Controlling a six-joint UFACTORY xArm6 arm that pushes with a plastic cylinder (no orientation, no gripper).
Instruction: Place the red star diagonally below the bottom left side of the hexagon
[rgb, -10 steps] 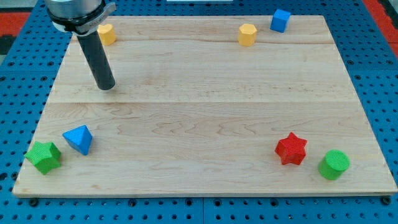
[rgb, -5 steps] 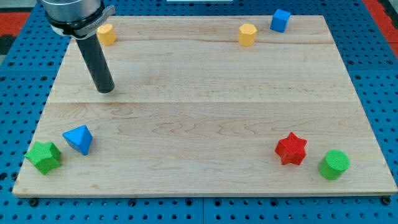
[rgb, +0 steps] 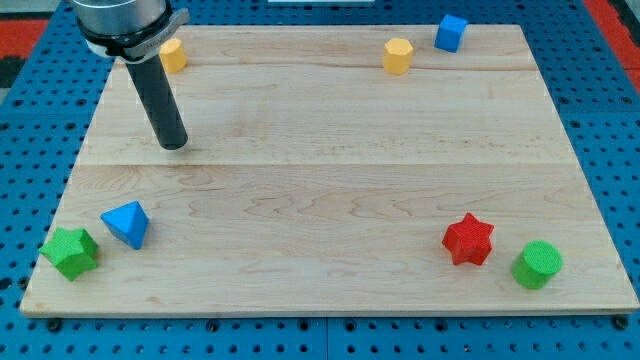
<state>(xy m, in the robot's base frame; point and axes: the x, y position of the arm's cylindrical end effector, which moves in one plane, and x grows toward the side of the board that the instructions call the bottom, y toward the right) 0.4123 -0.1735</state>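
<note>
Hand absent; my tip (rgb: 174, 146) is being held well apart from the red star (rgb: 468, 240), which is not yet being pushed toward the yellow hexagon (rgb: 397, 55).

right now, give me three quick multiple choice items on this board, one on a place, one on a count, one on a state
1. Where is the red star?
A. near the view's bottom right, just left of the green cylinder
B. at the view's top left
C. touching the blue cube

2. How many yellow blocks are on the board?
A. one
B. two
C. four

3. What is my tip touching?
A. the red star
B. the blue pyramid
C. no block

Answers:
1. A, the star sits beside the green cylinder at the lower right.
2. B, one yellow block is at the top left and a yellow hexagon at the top right.
3. C, bare wood surrounds the tip.
</note>
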